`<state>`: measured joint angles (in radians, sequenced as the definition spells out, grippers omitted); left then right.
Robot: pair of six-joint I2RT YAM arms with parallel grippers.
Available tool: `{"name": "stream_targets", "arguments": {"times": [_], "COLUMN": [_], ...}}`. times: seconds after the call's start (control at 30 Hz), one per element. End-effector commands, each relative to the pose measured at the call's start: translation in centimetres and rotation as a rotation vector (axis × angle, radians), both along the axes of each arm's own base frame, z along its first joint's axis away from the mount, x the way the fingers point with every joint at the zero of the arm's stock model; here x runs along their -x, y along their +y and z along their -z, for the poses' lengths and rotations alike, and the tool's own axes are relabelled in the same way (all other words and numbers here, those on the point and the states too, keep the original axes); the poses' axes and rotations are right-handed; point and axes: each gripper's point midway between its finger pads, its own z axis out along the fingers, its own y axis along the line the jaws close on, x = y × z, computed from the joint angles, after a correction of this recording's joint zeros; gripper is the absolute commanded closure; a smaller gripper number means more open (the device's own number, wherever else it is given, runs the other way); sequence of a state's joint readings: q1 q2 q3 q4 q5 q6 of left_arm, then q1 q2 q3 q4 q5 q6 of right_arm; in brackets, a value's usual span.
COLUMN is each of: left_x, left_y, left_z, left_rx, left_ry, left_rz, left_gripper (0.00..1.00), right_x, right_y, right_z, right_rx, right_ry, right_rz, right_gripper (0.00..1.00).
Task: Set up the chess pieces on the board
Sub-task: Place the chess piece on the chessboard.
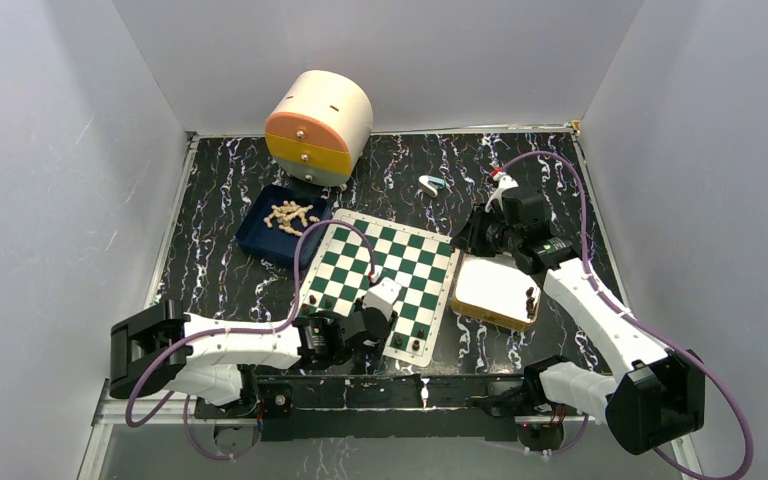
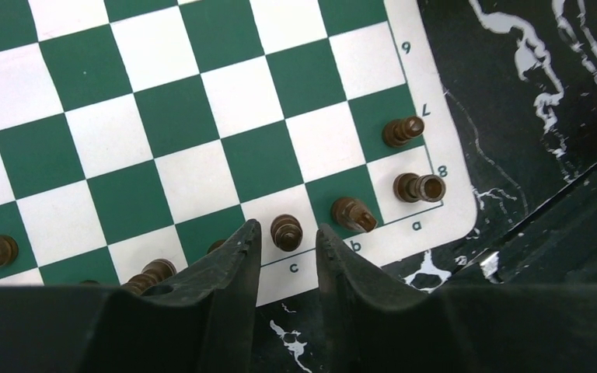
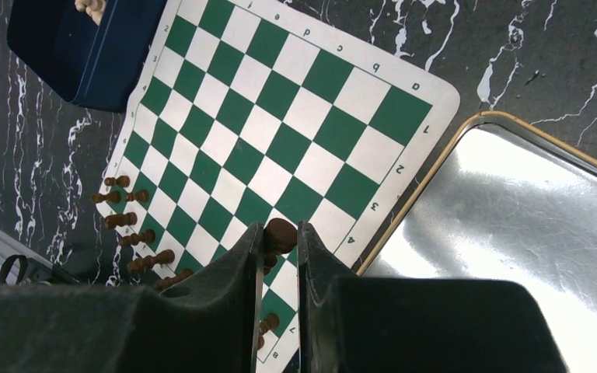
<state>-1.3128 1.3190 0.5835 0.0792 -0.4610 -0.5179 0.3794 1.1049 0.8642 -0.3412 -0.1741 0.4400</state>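
The green-and-white board (image 1: 385,262) lies mid-table. My left gripper (image 1: 378,305) is low over its near edge. In the left wrist view it (image 2: 286,237) is open, its fingertips either side of a dark brown piece (image 2: 286,231) standing on the c square, with gaps on both sides. More dark pieces (image 2: 418,187) stand along that row. My right gripper (image 1: 472,238) hangs over the board's right edge, shut on a dark brown piece (image 3: 280,235) held above the board (image 3: 280,116). Pale beige pieces (image 1: 291,213) lie in a blue tray (image 1: 260,240).
A white gold-rimmed tray (image 1: 490,285) beside the board's right edge holds two dark pieces (image 1: 531,300). A round cream, orange and yellow drawer box (image 1: 318,127) stands at the back. A small white-and-teal object (image 1: 431,184) lies behind the board. Grey walls enclose the table.
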Motion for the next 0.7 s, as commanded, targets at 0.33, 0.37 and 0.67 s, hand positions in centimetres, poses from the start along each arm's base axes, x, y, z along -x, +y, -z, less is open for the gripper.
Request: {"name": "stream_targets", "arguments": {"times": [0.33,0.37,0.67], "left_x": [-2.3,-2.4,-3.2], "left_y": [-1.1,-1.4,-5.2], "left_z": [-11.5,-12.5,-16.8], "left_rx": [0.249,0.274,0.35], "left_ry": [-0.112,-0.123,-0.202], "left_rz": [-0.144,-0.138,-0.058], "left_gripper": [0.64,0.64,0.61], "right_x": [1.5,1.8,3.7], "right_y": [3.6,4.0,6.1], "right_z": [-3.9,-4.6,-8.8], "right_rx": [-0.336,-0.391,-0.752], "right_ry": [0.019,0.021,0.088], "right_rz": [-0.033,-0.04,-0.072], "right_gripper": [0.91,0.91,0.91]}}
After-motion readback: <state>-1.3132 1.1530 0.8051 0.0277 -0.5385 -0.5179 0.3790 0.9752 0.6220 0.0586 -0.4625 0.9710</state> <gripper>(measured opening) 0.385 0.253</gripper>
